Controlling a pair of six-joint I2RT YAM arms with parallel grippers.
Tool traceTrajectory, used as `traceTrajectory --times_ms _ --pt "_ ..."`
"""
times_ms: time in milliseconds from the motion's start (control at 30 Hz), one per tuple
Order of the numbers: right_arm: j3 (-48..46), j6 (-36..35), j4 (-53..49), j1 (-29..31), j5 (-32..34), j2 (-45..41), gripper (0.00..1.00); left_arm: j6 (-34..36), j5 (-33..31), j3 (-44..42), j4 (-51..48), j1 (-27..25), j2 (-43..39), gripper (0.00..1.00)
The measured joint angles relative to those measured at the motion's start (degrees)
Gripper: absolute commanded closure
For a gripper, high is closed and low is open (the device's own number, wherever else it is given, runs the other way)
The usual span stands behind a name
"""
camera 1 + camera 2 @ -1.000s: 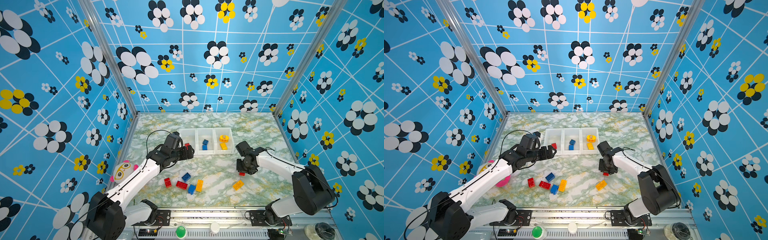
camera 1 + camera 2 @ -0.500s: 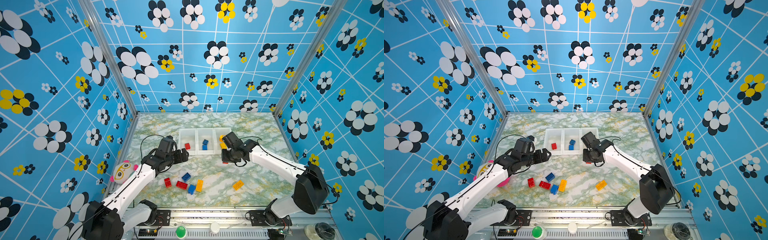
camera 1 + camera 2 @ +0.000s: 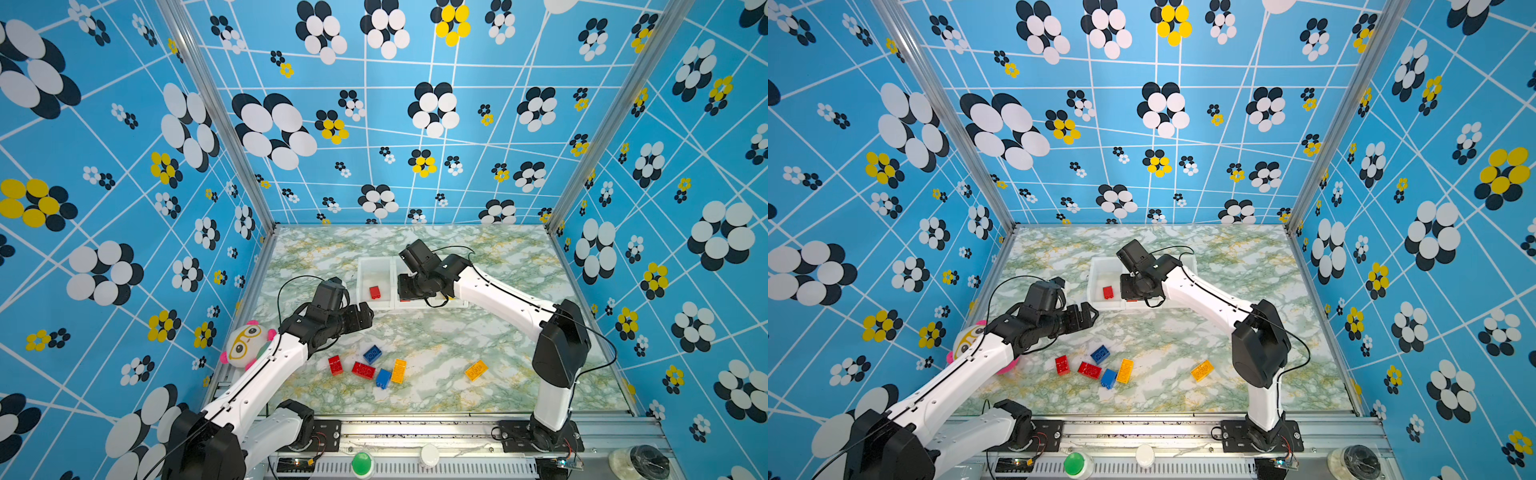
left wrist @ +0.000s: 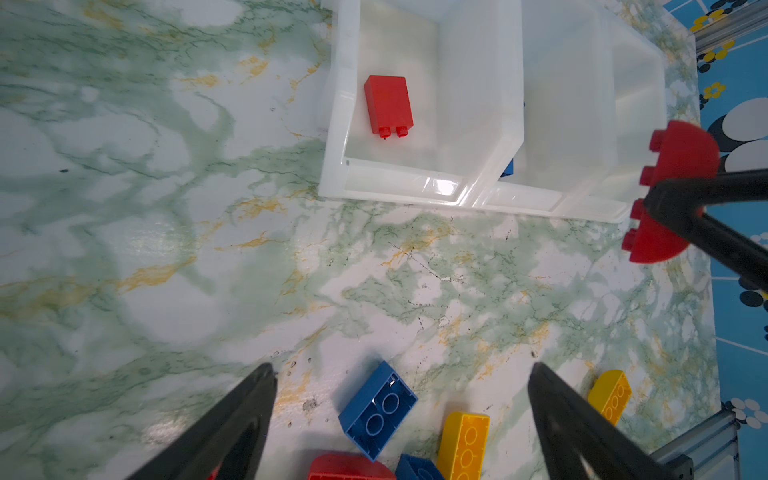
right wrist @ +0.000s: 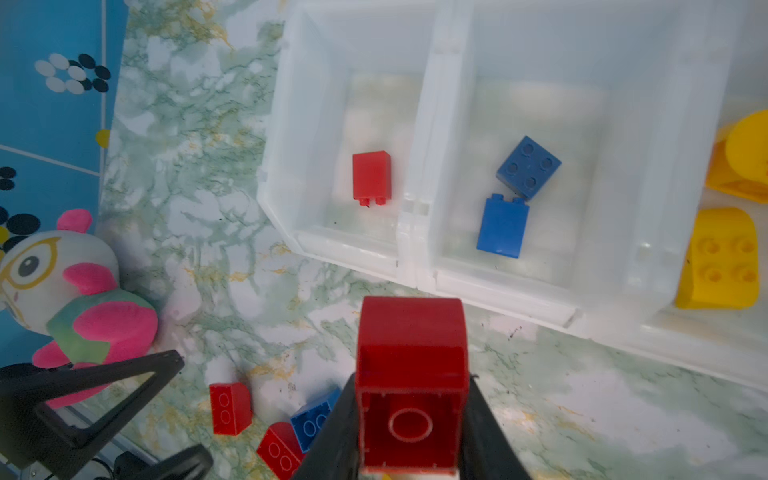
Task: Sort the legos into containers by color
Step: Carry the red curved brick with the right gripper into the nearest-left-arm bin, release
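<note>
- The right arm [image 3: 498,297] covers the middle and right bins of the containers [image 3: 376,272] in both top views. You only get the left bin whole there.
- The right wrist view fills that in: one red brick [image 5: 371,178] in the left bin, two blue bricks [image 5: 503,226] in the middle bin, and yellow pieces [image 5: 721,257] in the right bin, cut off by the frame edge.
- Your right gripper [image 5: 412,376] is clamped on a red rounded brick [image 5: 411,332], hollow underside towards the wrist camera. It hangs above the front of the row; I can't tell which bin it is over.
- Your left gripper [image 4: 401,369] has its jaws spread wide with nothing between them. It hovers over the table [image 4: 166,249] at the back of the loose cluster.
- The cluster sits near the front edge: loose red bricks [image 3: 335,365], loose blue bricks [image 3: 372,354] and a yellow-orange brick [image 3: 399,370]. A lone yellow-orange brick [image 3: 476,370] lies well apart to the right.
- The left wrist view cuts the cluster off at the frame edge.
- The plush toy [image 3: 245,343] at the left table edge is partly hidden by the left arm [image 3: 270,365].
- I can't read any writing on the bricks or bins.
- You have open marble between the bins' front wall and the cluster, and along the right side.
</note>
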Motion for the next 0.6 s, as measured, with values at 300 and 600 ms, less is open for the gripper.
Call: traceTrajectory --times_ms 300,600 --pt "16.31 -2.43 -2.54 0.46 -0.79 11.15 0.73 -0.02 0.59 -1.25 -0.15 0.26 -0.74 0.04" --pt "37.13 -5.77 -8.92 0.59 0.35 27.87 0.73 -0.02 0.61 -1.44 -0.15 0.35 -0.81 0.04"
